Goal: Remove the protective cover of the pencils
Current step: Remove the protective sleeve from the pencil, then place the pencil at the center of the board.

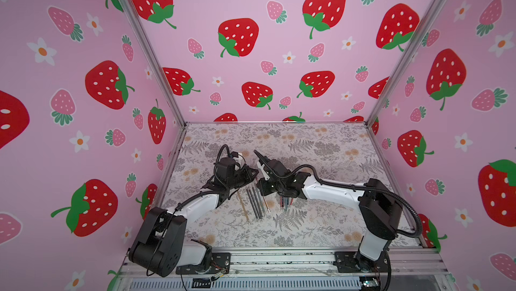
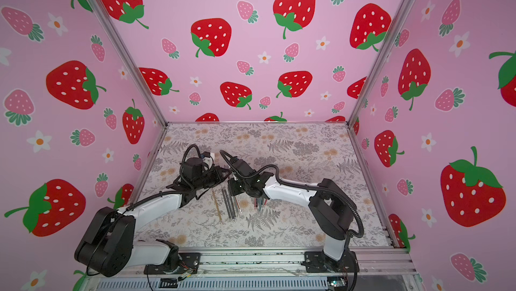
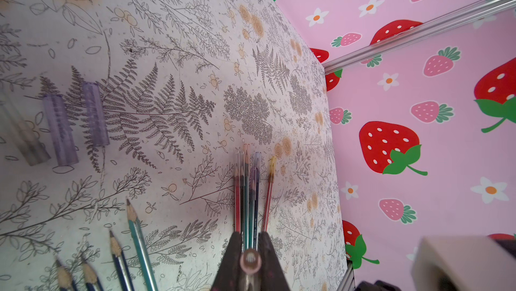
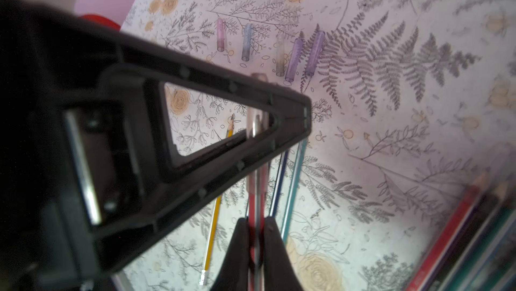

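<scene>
In the right wrist view my right gripper (image 4: 255, 221) is shut on a red pencil (image 4: 252, 192). A clear pinkish protective cover (image 4: 255, 113) sits in line with that pencil's far end, pinched by my left gripper. The left wrist view shows my left gripper (image 3: 250, 236) shut on this cover (image 3: 250, 261), seen end-on. In both top views the two grippers meet tip to tip (image 1: 257, 173) (image 2: 229, 173) above the table. Several capped pencils (image 3: 245, 192) lie together beyond the left jaws. Bare sharpened pencils (image 3: 134, 236) lie to one side.
Several loose clear and purple covers (image 4: 294, 58) (image 3: 60, 129) lie in a row on the floral table (image 1: 321, 150). A gold pencil (image 1: 243, 203) and black pencils (image 1: 255, 201) lie below the grippers, more under the right arm (image 1: 286, 203). Pink strawberry walls enclose three sides.
</scene>
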`<action>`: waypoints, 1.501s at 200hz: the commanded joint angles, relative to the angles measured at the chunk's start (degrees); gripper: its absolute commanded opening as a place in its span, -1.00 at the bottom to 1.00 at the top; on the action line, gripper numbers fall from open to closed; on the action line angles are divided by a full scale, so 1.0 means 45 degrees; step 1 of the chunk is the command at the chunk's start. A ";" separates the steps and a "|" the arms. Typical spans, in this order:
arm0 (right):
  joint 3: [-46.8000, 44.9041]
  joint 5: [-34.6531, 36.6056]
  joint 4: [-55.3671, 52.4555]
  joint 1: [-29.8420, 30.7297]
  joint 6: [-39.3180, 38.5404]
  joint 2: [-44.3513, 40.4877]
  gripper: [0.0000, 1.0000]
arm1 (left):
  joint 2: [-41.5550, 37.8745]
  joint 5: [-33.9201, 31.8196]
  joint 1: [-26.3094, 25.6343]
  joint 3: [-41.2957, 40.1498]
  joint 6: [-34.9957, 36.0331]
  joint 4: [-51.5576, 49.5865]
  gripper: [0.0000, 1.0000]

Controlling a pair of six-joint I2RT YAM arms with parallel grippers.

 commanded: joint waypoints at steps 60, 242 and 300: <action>-0.0805 -0.0088 0.0501 0.0182 -0.0143 -0.0377 -1.00 | 0.0556 -0.0546 0.0201 0.1069 0.0078 -0.0358 -1.00; -0.2361 0.1428 0.0616 0.0515 0.1000 -0.0276 -1.00 | 0.4659 -0.2091 0.1173 0.4949 0.1189 -0.3580 -1.00; -0.1899 0.1891 -0.0248 0.0056 0.2325 0.0638 -1.00 | 0.6003 -0.2370 0.0640 0.6278 0.1712 -0.4577 -1.00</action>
